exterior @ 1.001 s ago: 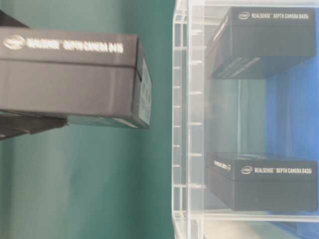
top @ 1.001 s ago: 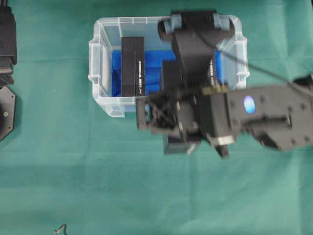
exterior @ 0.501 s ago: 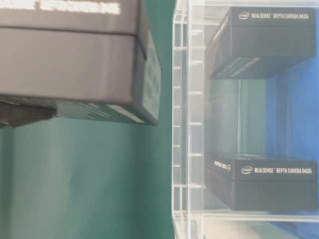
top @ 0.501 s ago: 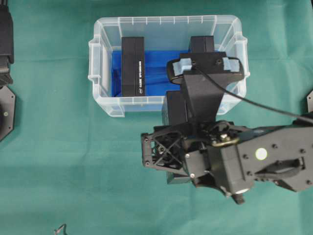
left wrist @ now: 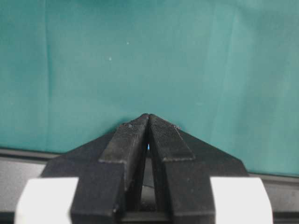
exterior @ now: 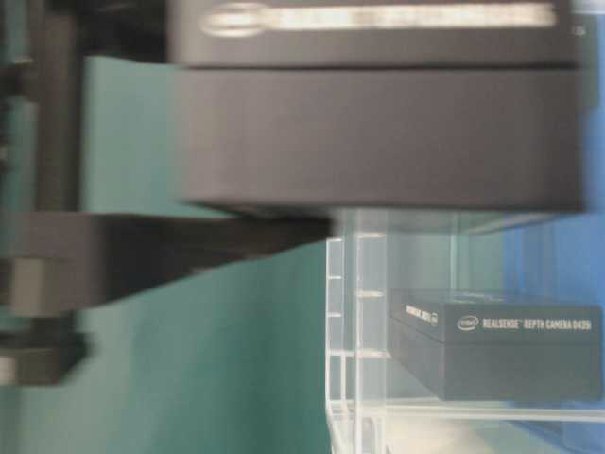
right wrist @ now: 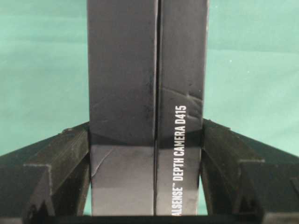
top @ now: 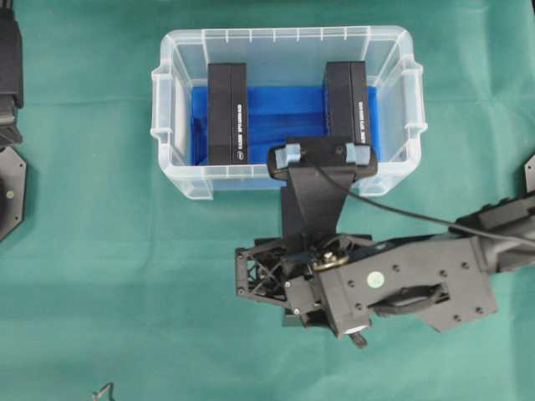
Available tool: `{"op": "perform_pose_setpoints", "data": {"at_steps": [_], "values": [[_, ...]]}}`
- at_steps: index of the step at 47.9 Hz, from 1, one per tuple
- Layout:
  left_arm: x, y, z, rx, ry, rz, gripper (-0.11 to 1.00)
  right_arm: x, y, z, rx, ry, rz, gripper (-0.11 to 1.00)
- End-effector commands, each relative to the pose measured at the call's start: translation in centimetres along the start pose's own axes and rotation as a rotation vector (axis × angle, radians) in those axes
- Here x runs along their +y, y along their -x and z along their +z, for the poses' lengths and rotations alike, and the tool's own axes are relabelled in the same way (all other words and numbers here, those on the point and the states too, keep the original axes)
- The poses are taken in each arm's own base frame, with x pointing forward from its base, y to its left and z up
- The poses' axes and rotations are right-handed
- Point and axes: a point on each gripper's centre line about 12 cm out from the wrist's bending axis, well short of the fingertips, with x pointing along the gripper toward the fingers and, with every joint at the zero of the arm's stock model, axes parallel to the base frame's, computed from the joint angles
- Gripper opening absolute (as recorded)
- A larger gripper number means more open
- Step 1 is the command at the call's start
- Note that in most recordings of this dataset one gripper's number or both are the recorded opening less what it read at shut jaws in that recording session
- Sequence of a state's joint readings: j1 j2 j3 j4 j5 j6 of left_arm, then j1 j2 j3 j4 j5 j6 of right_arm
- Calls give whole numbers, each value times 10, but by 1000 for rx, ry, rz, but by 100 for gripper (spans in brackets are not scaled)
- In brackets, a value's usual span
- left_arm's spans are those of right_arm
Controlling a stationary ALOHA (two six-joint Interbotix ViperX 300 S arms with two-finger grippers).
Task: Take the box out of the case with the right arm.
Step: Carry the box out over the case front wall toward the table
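The right gripper [right wrist: 145, 154] clamps a black box [right wrist: 147, 93] over green cloth [top: 125, 292]; beyond it, the case [top: 167, 92] holds two boxes [top: 226, 113]. The left gripper [left wrist: 148, 122] is closed, empty.

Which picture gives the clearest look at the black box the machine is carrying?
The right wrist view: the box fills it, clamped in the right pincer, lettering readable. The table-level view shows it large but blurred. Overhead, the arm almost hides it. The left wrist view shows none of it.
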State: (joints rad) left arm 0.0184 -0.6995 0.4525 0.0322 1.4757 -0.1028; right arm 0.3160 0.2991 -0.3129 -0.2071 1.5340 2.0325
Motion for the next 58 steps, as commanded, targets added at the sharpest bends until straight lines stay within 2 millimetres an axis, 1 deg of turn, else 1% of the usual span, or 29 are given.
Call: {"op": "perform_pose_setpoints", "data": {"at_steps": [1,14,21,26,43,46,49,52,54,58], "values": [[1,7,4,-31,4,0,0,-4,1,-2,25,-12,30,65],[1,6,4,-28,3,1,0,-9,-51,-18,92,-21,53,65],[1,6,4,-26,3,2,0,-9,-67,-23,104,-21,67,65],[1,6,4,-26,3,2,0,-11,-71,-23,103,-18,62,65],[1,6,5,-25,2,2,0,-12,-72,-22,99,-21,55,65],[1,6,5,-26,2,3,0,-12,-72,-22,98,-20,56,72],[1,6,6,-31,2,3,0,-11,-72,-22,99,-20,57,82],[1,6,6,-36,1,2,0,-11,-72,-21,99,-22,57,88],[1,6,6,-37,1,2,0,-11,-72,-21,101,-22,57,91],[1,6,6,-37,3,4,0,-11,-71,-21,101,-24,59,91]]}}
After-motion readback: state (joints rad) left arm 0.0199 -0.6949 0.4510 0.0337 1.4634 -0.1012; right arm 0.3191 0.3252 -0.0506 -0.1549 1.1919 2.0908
